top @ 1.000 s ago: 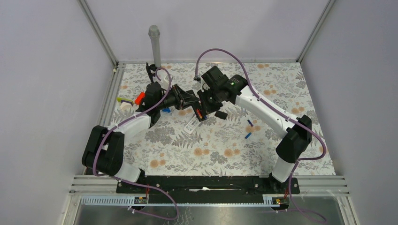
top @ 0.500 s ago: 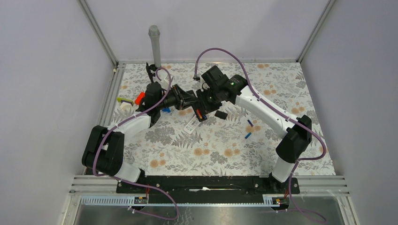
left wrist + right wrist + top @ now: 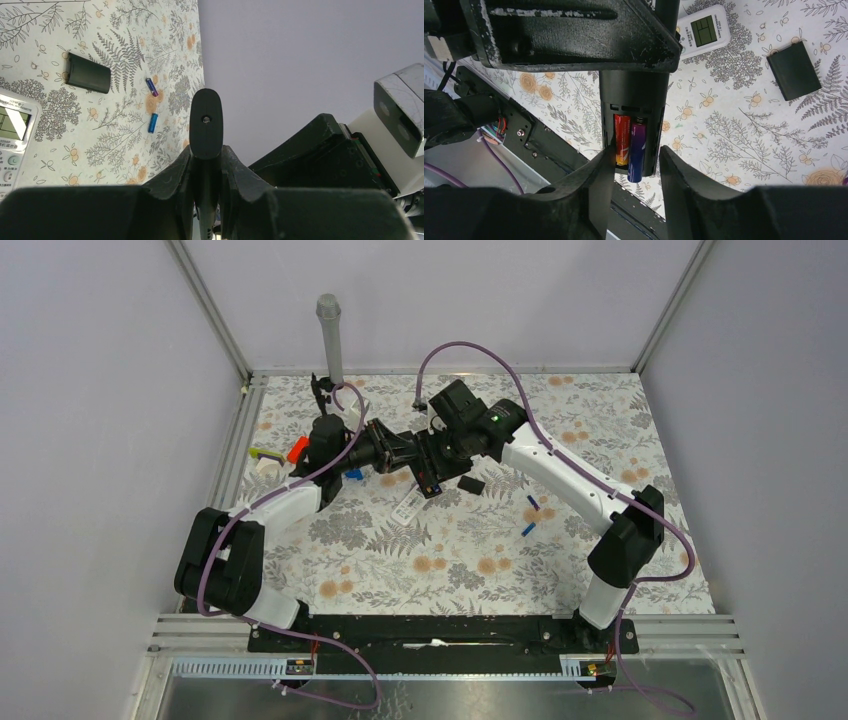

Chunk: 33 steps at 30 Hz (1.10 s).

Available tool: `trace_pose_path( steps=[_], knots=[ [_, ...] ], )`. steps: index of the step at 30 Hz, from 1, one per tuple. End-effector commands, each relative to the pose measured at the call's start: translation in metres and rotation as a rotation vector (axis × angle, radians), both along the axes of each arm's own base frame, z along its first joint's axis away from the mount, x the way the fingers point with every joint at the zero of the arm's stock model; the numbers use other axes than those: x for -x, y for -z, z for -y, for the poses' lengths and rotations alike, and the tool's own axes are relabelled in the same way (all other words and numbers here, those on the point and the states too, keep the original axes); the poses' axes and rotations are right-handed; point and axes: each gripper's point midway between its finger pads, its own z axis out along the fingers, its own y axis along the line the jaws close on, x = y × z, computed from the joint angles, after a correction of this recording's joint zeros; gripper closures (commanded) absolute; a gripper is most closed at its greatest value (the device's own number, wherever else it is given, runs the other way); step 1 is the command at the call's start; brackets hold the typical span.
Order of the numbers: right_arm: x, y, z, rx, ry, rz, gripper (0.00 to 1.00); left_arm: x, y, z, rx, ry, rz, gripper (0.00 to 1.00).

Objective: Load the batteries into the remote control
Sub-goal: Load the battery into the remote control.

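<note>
My left gripper (image 3: 206, 152) is shut on the black remote control (image 3: 205, 125), held above the table with its open battery bay facing the right wrist camera. In that bay (image 3: 631, 90) an orange-red battery (image 3: 621, 140) lies seated. Beside it a purple battery (image 3: 637, 152) pokes out past the bay's end. My right gripper (image 3: 636, 155) stands open astride that end; a gap shows at the right finger. In the top view both grippers meet at the remote control (image 3: 428, 478). Two blue batteries (image 3: 533, 503) (image 3: 527, 529) lie on the table to the right.
The black battery cover (image 3: 471, 484) lies just right of the grippers. A white device with a screen (image 3: 407, 506) sits below them. An orange-red piece (image 3: 296, 449) and a yellow-green bit (image 3: 262, 453) lie at the left, a grey post (image 3: 330, 340) at the back.
My right gripper's jaws have spread apart around the remote's end. The left gripper and the remote have barely moved.
</note>
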Motion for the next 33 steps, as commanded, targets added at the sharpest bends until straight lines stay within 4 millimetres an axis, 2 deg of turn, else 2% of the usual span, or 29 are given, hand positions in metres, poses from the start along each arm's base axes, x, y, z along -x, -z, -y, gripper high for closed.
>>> trace_pose_path(
  steps=[1, 3, 7, 9, 17, 21, 24, 30, 33],
  knots=[
    [-0.001, -0.042, -0.005, -0.092, 0.028, 0.059, 0.49, -0.003, -0.041, 0.005, 0.052, 0.020, 0.114, 1.00],
    [-0.005, -0.057, -0.003, -0.133, 0.060, 0.086, 0.42, -0.002, -0.044, 0.004, 0.065, 0.018, 0.112, 1.00],
    [-0.016, -0.108, 0.009, -0.317, 0.127, 0.152, 0.27, 0.001, -0.057, 0.002, 0.151, 0.008, 0.099, 1.00],
    [-0.021, -0.125, 0.017, -0.399, 0.167, 0.160, 0.20, 0.003, -0.064, 0.000, 0.206, 0.004, 0.083, 1.00],
    [-0.022, -0.150, 0.038, -0.587, 0.307, 0.173, 0.09, 0.002, -0.112, -0.013, 0.386, -0.070, 0.067, 1.00],
    [-0.016, -0.163, 0.030, -0.719, 0.305, 0.158, 0.02, -0.003, -0.131, -0.024, 0.464, -0.127, 0.003, 1.00],
    [-0.010, -0.172, 0.023, -0.773, 0.266, 0.133, 0.00, 0.000, -0.151, -0.029, 0.549, -0.135, -0.040, 1.00],
    [-0.002, -0.190, 0.014, -0.898, 0.221, 0.110, 0.01, 0.001, -0.160, -0.031, 0.523, -0.160, -0.067, 1.00],
    [0.000, -0.192, 0.010, -0.936, 0.209, 0.083, 0.07, 0.002, -0.163, -0.032, 0.537, -0.160, -0.071, 1.00]
  ],
)
